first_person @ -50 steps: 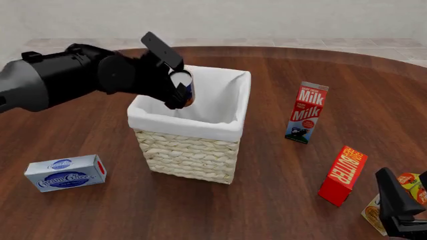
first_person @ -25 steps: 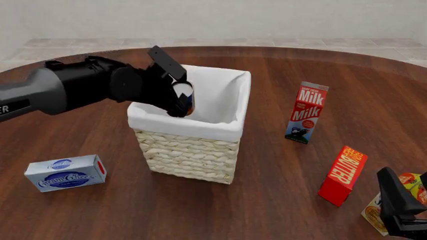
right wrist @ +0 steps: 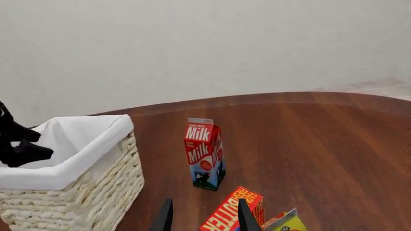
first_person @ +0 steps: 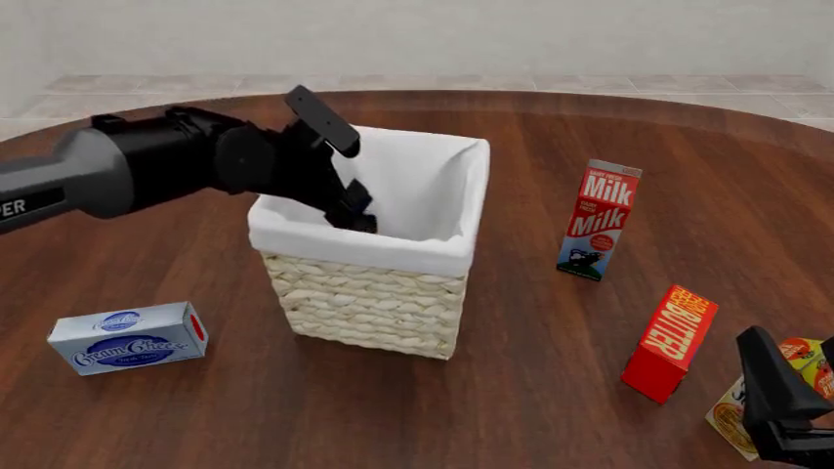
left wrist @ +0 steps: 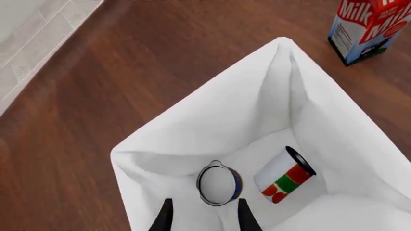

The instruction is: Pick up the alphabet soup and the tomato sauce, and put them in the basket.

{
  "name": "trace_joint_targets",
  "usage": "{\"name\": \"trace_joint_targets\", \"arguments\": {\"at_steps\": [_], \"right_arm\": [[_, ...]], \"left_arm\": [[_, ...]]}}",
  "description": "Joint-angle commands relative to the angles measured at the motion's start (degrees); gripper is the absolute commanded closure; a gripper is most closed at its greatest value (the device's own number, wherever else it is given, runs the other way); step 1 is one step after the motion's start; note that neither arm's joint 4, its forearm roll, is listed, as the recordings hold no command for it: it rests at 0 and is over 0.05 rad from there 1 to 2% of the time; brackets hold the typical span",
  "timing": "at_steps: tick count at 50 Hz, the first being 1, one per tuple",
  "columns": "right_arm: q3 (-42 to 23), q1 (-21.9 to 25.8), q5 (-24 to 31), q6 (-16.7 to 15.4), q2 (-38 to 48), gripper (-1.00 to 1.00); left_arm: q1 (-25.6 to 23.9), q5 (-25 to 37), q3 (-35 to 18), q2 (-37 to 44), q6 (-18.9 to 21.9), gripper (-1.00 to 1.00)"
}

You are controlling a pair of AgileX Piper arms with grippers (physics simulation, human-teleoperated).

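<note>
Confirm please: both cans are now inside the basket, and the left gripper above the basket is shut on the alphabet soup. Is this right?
Not quite. Both cans are inside the basket, but the left gripper is open and holds nothing. The left wrist view shows the alphabet soup lying free on the liner beyond the fingertips, beside the tomato sauce.

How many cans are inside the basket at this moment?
2. The blue-sided can with a silver-grey top stands on the white-lined wicker basket floor; the small red-and-green can with a dark top lies tilted beside it. The basket floor shows almost fully.
</note>
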Motion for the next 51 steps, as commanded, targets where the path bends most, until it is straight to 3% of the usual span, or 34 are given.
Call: {"name": "trace_joint_targets", "arguments": {"at_steps": [1, 51], "right_arm": [[-0.08, -0.07, -0.03, -0.18, 0.0, -1.0], [-0.17, 1.27, -0.03, -3.04, -0.01, -1.0]], "left_arm": [[0.24, 0.15, -0.42, -0.39, 0.03, -1.0], [-2.29, 7.87, -7.27, -13.56, -2.75, -1.0]]}}
